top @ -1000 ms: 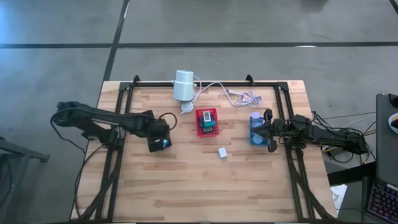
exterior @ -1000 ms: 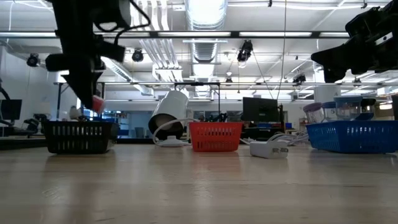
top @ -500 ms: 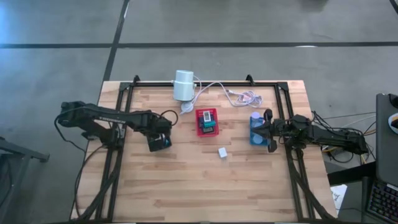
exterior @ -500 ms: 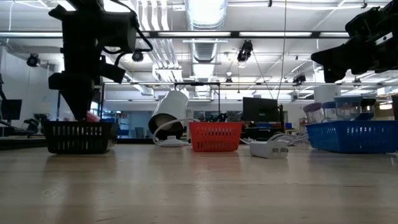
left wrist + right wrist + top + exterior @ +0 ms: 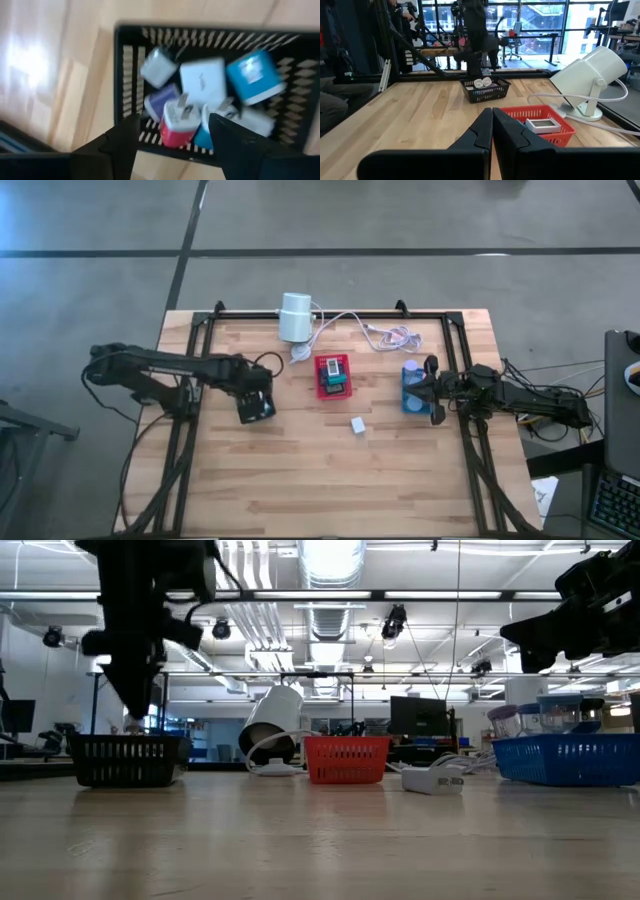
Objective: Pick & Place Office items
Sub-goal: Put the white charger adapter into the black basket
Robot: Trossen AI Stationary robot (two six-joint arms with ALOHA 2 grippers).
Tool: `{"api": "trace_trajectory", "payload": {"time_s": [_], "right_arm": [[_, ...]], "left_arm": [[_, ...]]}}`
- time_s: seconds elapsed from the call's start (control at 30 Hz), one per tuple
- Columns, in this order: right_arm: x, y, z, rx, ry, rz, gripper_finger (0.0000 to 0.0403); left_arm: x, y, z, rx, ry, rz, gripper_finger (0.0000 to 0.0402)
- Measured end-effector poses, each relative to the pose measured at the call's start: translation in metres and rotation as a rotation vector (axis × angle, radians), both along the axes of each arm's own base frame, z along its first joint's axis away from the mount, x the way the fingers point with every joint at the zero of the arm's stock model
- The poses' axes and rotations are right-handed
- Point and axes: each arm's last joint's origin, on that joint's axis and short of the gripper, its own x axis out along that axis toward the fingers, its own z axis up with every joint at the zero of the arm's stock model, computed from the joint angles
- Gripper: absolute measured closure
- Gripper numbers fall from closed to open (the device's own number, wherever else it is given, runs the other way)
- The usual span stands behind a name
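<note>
**A:** Wood-slat table [image 5: 300, 470], grey floor around it, open office behind in the low view. Left side status?

**B:** Left gripper [image 5: 172, 137] hangs over the black tray [image 5: 256, 406], left of centre in the high view. Jaws parted, nothing between them. Right under the gap lies a pink-and-white plug block [image 5: 179, 125], prongs up, on top of the pile. Reads like a drop-off: fingers spread so the piece can fall clear.

**A:** Rest of that tray?

**B:** White blocks [image 5: 202, 80], a purple one [image 5: 161, 99], a blue cylinder-ish piece [image 5: 252, 75]. All inside the walls, packed tight.

**A:** Right arm?

**B:** Right gripper [image 5: 492, 125] pinched shut, empty, parked over the blue tray [image 5: 412, 388] at right of the high frame. Waiting.

**A:** What's left?

**B:** One white block [image 5: 357, 425] loose on the table, lower centre, between the red tray [image 5: 334, 375] and the blue one. Likely the next pick. White cylinder [image 5: 296, 317] with cable sits upper centre, out of the way.
</note>
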Motion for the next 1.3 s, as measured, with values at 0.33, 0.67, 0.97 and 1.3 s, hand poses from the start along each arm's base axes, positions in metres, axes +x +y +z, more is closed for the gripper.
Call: {"api": "trace_trajectory", "payload": {"time_s": [0.33,0.67,0.97,1.3], "right_arm": [[0.0,0.0,-0.003,-0.006,0.027,-0.001,0.0394],[0.001,0.0,-0.003,-0.004,0.037,-0.002,0.0394],[0.002,0.0,-0.005,-0.017,0.052,-0.001,0.0394],[0.003,-0.001,-0.006,-0.018,0.071,-0.029,0.0394]], "left_arm": [[-0.028,-0.01,0.06,0.052,-0.724,-0.437,0.0236],[-0.074,-0.01,0.055,0.234,-1.248,-0.467,0.0394],[-0.095,-0.012,0.015,0.171,-1.425,-0.486,0.04],[-0.101,-0.01,-0.021,0.27,-1.406,-0.45,0.0401]]}}
